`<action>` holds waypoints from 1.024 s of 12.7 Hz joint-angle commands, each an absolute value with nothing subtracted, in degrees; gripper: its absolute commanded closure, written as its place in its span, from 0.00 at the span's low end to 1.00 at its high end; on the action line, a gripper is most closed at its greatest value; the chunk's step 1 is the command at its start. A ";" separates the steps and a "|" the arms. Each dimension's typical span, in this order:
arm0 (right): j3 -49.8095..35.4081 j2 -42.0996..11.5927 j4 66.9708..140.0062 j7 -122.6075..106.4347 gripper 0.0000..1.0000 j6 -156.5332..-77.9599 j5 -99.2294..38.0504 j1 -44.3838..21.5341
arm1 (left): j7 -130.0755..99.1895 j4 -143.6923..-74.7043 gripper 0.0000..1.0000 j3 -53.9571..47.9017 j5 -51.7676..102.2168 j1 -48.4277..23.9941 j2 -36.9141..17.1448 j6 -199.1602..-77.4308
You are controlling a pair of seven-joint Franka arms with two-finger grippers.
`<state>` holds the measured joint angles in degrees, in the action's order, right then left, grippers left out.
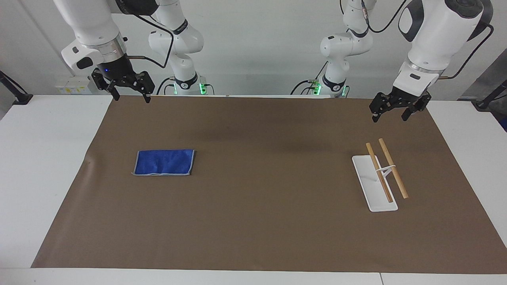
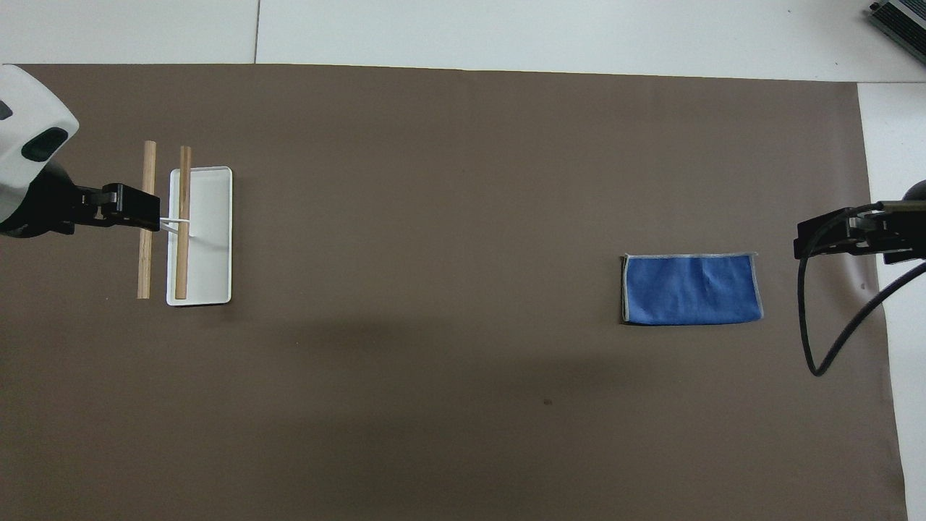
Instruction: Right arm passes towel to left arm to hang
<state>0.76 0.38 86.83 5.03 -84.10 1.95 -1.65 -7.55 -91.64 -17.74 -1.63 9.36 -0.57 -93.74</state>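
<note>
The blue towel (image 1: 164, 162) lies flat and folded on the brown mat toward the right arm's end of the table; it also shows in the overhead view (image 2: 691, 289). My right gripper (image 1: 132, 97) hangs open and empty in the air over the mat's edge nearest the robots, apart from the towel. My left gripper (image 1: 389, 117) is open and empty, raised over the mat close to the rack (image 1: 392, 168). The rack has two wooden bars on a white base (image 2: 213, 246). In the overhead view the left gripper (image 2: 134, 208) overlaps one bar.
The brown mat (image 1: 261, 221) covers most of the white table (image 1: 43, 158). A black cable (image 2: 817, 340) loops down from the right wrist. The rack stands toward the left arm's end of the table.
</note>
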 commanded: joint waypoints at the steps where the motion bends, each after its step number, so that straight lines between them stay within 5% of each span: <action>1: 0.62 1.58 87.98 3.34 0.00 -83.85 2.11 -1.23 | -8.00 -92.64 0.00 -17.58 -2.55 8.96 0.62 -93.69; 13: 0.79 4.13 94.39 3.52 0.00 -89.91 2.02 -0.70 | -8.00 -92.64 0.00 -17.58 -2.55 8.96 0.62 -93.60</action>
<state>0.81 1.86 91.20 5.01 -88.23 1.95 -1.10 -7.55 -91.64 -17.77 -1.63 9.35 -0.57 -93.74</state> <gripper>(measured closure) 0.000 0.000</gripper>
